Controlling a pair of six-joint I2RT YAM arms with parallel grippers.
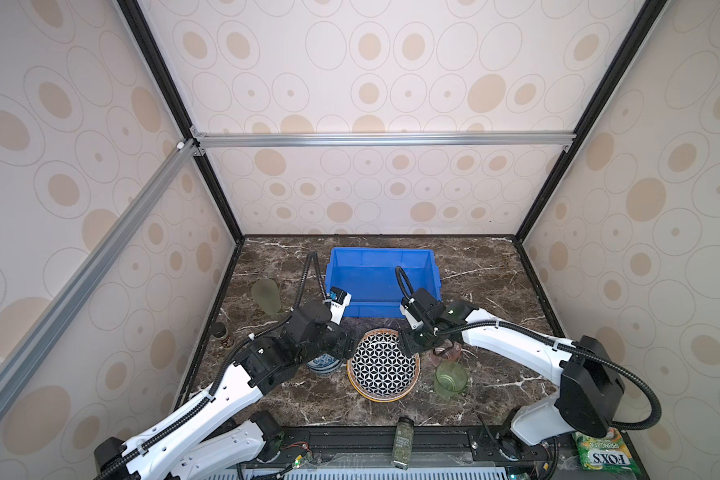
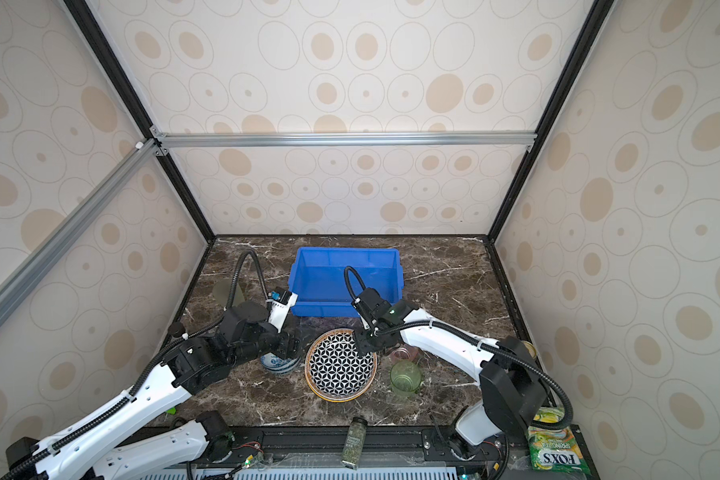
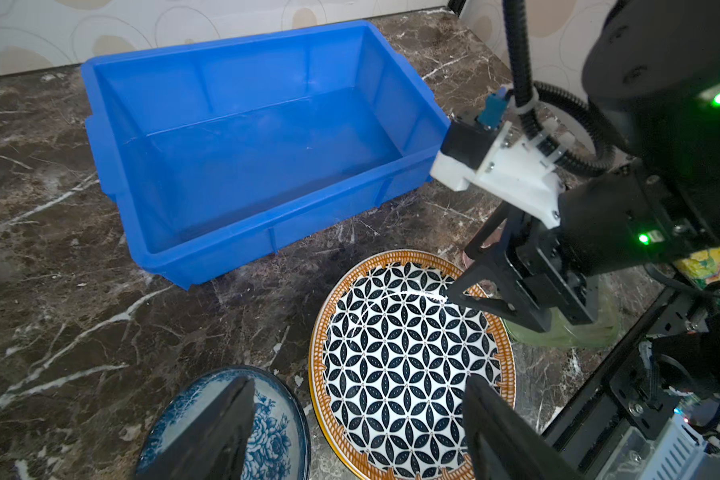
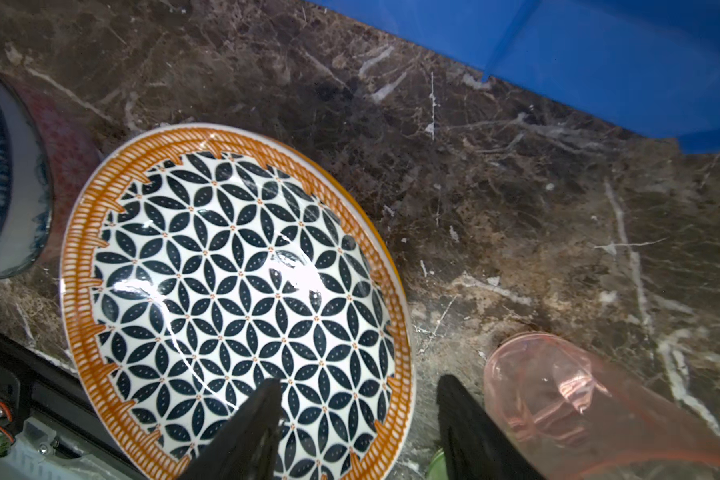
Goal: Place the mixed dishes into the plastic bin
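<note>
**Bimanual cell, seen from above and from both wrists.** The blue plastic bin (image 1: pixel 381 250) stands at the back middle of the dark marble surface (image 1: pixel 495 270). In front of it, clear of its near wall, lies the geometric plate (image 1: pixel 385 368), with black-and-white petals inside an orange hatched rim. The blue-white floral bowl (image 1: pixel 323 368) sits just beside the plate on its left, partly under the left arm. Right of the plate are two translucent cups: the pink cup (image 4: pixel 558 399) nearer the bin and the green cup (image 1: pixel 449 380) nearer the front. A pale green cup (image 1: pixel 267 296) rests left of the bin, well apart from the others.

The left claw (image 3: pixel 358 424) is spread wide and holds nothing. One of its fingers hangs over the floral bowl and the other over the plate. The right claw (image 4: pixel 362 428) stands partly open. One finger is over the plate's patterned face and the other is outside its rim, beside the pink cup. The rim lies between the jaws, but neither finger touches it.

A dark-capped jar (image 1: pixel 222 336) stands at the surface's left edge. A spice jar (image 1: pixel 404 442) and a snack packet (image 1: pixel 599 453) lie along the front rail.
</note>
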